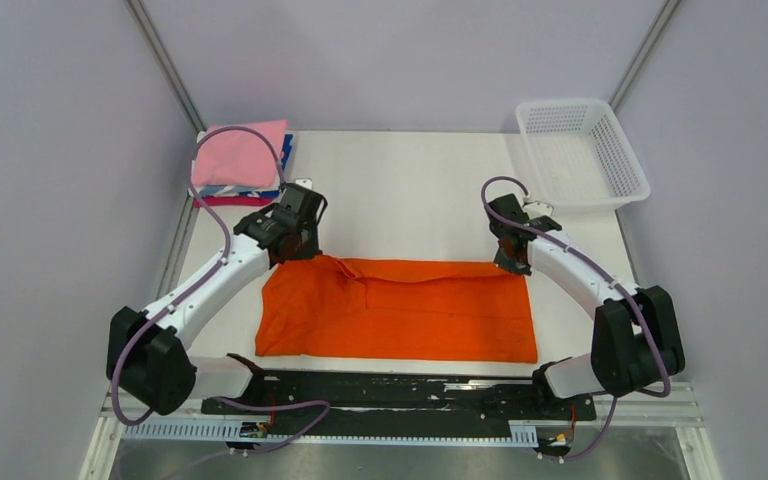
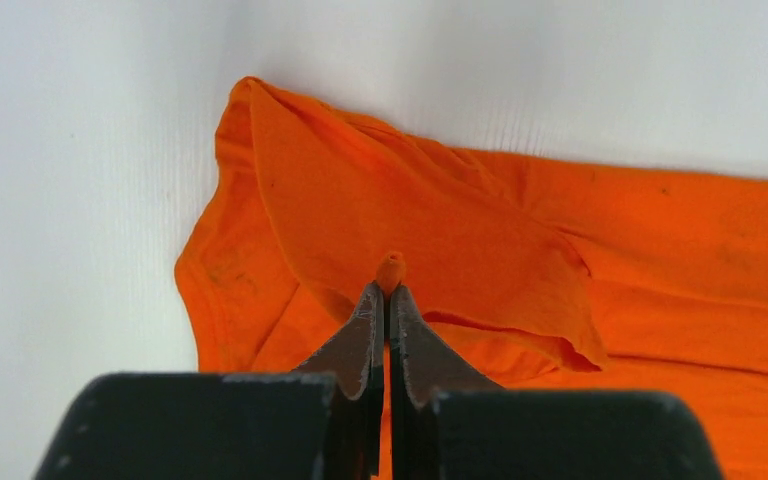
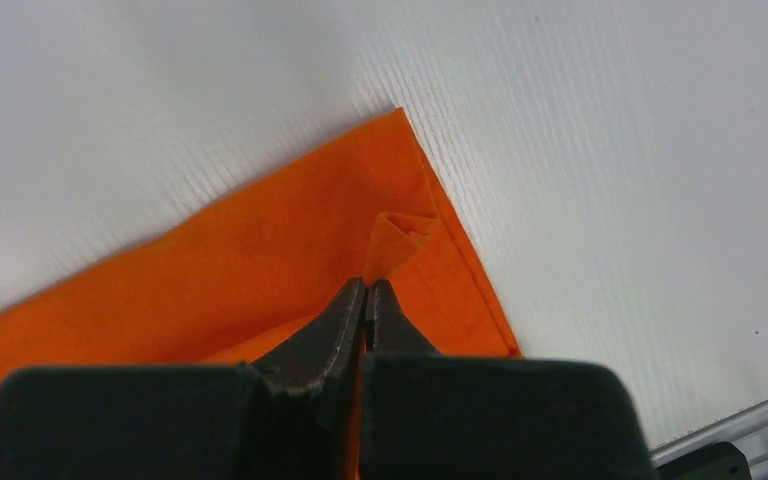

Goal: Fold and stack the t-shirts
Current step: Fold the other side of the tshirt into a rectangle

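1. Across the middle of the top view lies a white table (image 1: pixel 410 190). Its surface is finely ribbed in both wrist views. Pale lilac-grey walls (image 1: pixel 50 150) close it in on three sides, and thin metal posts (image 1: pixel 165 65) rise at the back corners.
2. In the lower centre of that view, the orange t-shirt (image 1: pixel 400 310) is spread flat as a wide rectangle. It sits just above the black base plate (image 1: pixel 400 390) along the table's near edge. One flap is folded over near its upper left.
3. At the shirt's upper left corner sits the left gripper (image 2: pixel 387 290). Its jaws are pressed together on a small nub of orange cloth that pokes out above the tips.
4. At the shirt's upper right corner sits the right gripper (image 3: pixel 365 290). Its jaws are closed too, pinching a little curl of cloth just inside the hemmed corner.
5. In the upper left of the top view is a stack of folded shirts (image 1: pixel 240 160), pink on top with white, blue and magenta edges below. It lies apart from the orange one.
6. In the upper right stands a white mesh basket (image 1: pixel 585 150).
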